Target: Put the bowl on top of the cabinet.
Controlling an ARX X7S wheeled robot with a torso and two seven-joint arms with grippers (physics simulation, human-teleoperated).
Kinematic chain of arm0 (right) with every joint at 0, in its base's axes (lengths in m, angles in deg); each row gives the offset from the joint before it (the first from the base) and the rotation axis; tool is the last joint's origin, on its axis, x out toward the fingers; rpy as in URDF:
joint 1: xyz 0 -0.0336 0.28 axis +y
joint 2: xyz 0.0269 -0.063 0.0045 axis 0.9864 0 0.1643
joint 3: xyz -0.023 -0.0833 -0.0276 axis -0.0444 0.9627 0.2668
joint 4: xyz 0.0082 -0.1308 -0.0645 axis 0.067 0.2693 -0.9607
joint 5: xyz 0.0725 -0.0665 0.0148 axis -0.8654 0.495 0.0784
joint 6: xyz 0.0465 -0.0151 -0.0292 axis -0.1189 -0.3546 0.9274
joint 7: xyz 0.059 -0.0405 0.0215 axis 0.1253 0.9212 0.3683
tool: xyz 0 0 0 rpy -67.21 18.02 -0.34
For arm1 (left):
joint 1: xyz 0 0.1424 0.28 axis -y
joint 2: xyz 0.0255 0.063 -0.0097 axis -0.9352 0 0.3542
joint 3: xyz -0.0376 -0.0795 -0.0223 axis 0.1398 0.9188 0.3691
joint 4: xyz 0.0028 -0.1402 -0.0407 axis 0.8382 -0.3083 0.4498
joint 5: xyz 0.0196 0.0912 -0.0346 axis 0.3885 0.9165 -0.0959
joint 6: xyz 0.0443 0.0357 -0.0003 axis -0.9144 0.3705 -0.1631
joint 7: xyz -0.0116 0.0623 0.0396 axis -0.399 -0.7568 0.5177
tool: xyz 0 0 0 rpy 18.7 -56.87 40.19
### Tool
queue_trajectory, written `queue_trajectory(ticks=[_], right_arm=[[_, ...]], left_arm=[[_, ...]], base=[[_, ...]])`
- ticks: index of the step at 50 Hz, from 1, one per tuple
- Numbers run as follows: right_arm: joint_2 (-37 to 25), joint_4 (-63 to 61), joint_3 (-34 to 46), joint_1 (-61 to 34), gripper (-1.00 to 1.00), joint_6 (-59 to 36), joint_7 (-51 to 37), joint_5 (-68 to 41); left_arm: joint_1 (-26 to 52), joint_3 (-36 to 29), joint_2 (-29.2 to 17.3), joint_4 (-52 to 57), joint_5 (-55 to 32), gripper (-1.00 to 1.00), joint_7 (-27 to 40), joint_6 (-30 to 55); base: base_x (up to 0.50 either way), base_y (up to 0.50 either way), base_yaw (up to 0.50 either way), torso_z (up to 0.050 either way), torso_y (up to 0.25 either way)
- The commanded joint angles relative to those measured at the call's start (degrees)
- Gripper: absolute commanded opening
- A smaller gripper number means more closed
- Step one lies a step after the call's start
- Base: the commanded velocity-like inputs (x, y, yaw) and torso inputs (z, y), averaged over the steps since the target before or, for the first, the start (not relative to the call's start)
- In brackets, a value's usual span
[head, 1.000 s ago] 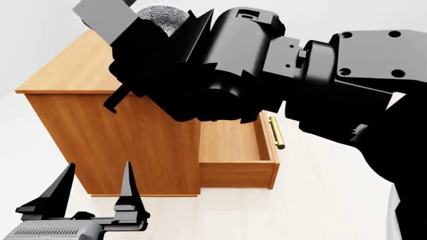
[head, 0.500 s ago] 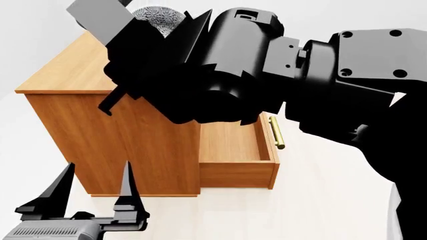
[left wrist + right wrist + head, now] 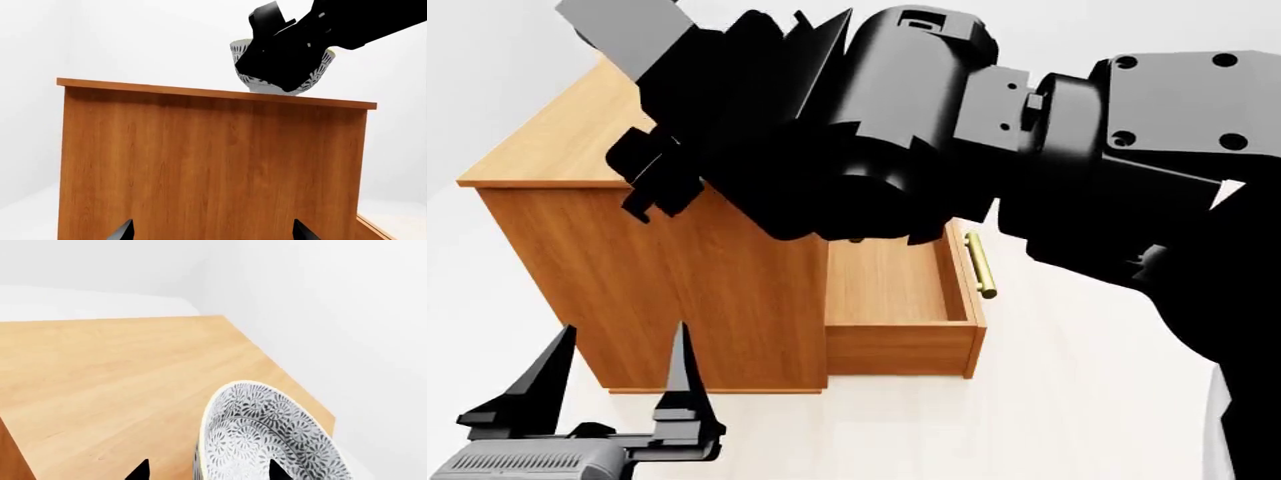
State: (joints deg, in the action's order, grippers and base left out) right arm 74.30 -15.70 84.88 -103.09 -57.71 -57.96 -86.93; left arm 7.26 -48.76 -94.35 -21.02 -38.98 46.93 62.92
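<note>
Cabinet (image 3: pixel 681 290): orange-brown, one drawer (image 3: pixel 901 310) pulled out at 3 o'clock in head view. Right gripper (image 3: pixel 283 62): over the cabinet top, clamped on the bowl (image 3: pixel 267 435). Bowl: patterned, at the top surface, contact unclear. Left gripper (image 3: pixel 614 375): low, 7 o'clock, fingers apart, empty.

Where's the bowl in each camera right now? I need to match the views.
Left wrist view: the bowl shows above the cabinet's far top edge, partly behind the right gripper.
Head view: not visible; the right arm blocks that spot.
Right wrist view: the bowl sits low in the picture, between the fingers.
Shared landmark: the cabinet top.
</note>
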Motion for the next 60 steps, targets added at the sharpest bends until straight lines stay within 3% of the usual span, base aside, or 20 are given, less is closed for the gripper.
queue_trajectory(ticks=[1, 28, 47, 60], right_arm=[[0.0, 0.0, 0.0, -0.4, 1.00, 0.0, 0.0, -0.1], [0.0, 2.1, 0.1, -6.6, 1.00, 2.9, 0.1, -4.7], [-0.1, 8.8, 0.2, -16.1, 1.00, 6.3, 3.1, -9.2], [-9.6, -4.0, -1.3, -16.7, 1.00, 5.9, -3.1, -8.8]], left_arm=[[-0.1, -0.2, 0.0, -0.1, 0.1, 1.00, 0.1, -0.2], [0.1, -1.1, -0.1, -0.2, 0.7, 1.00, 0.2, -0.3], [0.4, -1.7, -0.2, 0.0, 0.9, 1.00, 0.5, 0.2], [0.3, -2.6, -0.2, 0.5, 1.8, 1.00, 0.8, 0.5]], base=[[0.00, 0.00, 0.00, 0.000, 0.000], [0.00, 0.00, 0.00, 0.000, 0.000], [0.00, 0.00, 0.00, 0.000, 0.000], [0.00, 0.00, 0.00, 0.000, 0.000]])
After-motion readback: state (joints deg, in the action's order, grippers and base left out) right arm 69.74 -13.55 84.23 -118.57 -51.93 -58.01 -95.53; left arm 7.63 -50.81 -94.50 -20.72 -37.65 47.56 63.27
